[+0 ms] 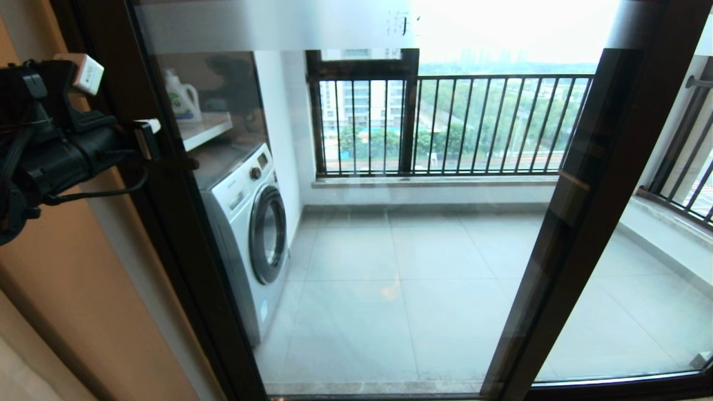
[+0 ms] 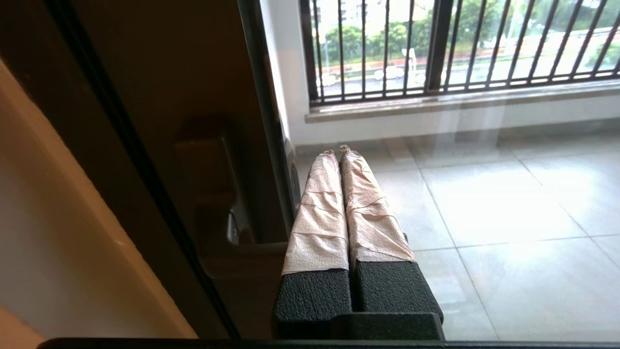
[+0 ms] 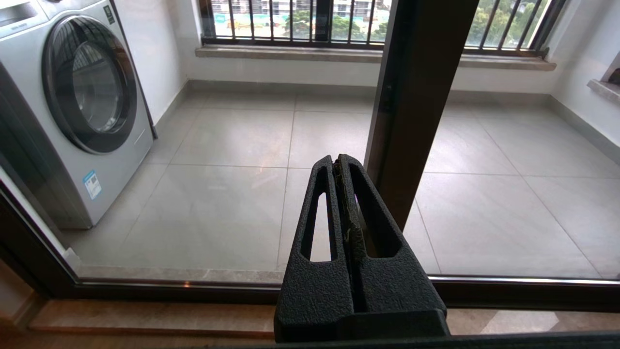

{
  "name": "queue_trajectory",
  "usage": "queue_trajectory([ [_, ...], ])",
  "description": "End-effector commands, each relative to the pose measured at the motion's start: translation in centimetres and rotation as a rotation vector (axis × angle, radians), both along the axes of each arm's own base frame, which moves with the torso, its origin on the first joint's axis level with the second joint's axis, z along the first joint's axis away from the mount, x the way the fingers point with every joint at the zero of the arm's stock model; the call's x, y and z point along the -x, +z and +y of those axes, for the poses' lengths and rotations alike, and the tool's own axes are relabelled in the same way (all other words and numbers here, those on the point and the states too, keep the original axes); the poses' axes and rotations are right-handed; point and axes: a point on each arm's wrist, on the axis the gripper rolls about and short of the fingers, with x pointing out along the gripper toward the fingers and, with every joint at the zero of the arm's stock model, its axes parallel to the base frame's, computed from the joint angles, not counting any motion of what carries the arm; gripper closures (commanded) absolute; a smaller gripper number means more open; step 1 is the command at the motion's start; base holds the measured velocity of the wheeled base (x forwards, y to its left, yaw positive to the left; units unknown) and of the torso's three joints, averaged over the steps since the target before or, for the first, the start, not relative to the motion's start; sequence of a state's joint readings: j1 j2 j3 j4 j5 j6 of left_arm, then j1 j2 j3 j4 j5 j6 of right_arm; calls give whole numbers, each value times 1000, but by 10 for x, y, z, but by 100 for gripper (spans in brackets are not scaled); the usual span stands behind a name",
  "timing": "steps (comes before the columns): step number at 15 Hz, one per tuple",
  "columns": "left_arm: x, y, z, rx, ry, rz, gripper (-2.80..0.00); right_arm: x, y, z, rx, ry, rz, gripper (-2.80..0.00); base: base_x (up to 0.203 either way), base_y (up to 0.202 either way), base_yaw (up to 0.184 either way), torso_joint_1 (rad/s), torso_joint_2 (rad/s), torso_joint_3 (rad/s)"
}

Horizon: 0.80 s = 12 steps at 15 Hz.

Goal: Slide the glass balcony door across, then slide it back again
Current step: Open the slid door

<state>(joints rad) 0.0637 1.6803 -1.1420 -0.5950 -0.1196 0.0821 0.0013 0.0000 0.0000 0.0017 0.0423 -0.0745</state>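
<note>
I am looking through the glass balcony door (image 1: pixel 390 234), a tall clear pane in a dark brown-black frame that fills most of the head view. A frosted strip with characters runs along its top. Its left frame edge runs diagonally down the left side of the view, beside a tan wall (image 1: pixel 83 289).

My left gripper (image 2: pixel 337 151) is raised at the left, up against that left frame edge. In the left wrist view its two fingers (image 2: pixel 319 208), wrapped in pale tape, are pressed together with nothing between them, and the tips lie at the glass just beside the frame. A recessed dark handle fitting (image 2: pixel 218 194) sits on the frame next to them; I cannot tell whether the fingers touch it.

My right gripper (image 3: pixel 337 162) appears only in its own wrist view. Its black fingers are closed together and hold nothing, pointing toward the glass near a dark vertical frame post (image 3: pixel 411 106), above the bottom door track (image 3: pixel 193 291).

Beyond the glass is a grey tiled balcony floor (image 1: pixel 401 289). A white front-loading washing machine (image 1: pixel 250 228) stands at the left, with a detergent bottle (image 1: pixel 182 97) on a shelf above it. Black railing bars (image 1: pixel 473 122) line the far window.
</note>
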Motion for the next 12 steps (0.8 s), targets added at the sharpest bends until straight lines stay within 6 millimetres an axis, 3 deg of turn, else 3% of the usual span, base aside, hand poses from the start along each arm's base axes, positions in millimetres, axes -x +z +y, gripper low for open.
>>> queue_trajectory([
  [1,-17,-16,-1,2,3,43,0,0,-1,0,1,1,1,0,0,0,0,0,0,0],
  [4,-22,-20,0,0,5,49,0,0,-1,0,1,1,1,0,0,0,0,0,0,0],
  [8,-35,-40,1,-20,9,100,0,0,-1,0,1,1,1,0,0,0,0,0,0,0],
  [12,-32,-56,0,-19,7,159,0,0,-1,0,1,1,1,0,0,0,0,0,0,0],
])
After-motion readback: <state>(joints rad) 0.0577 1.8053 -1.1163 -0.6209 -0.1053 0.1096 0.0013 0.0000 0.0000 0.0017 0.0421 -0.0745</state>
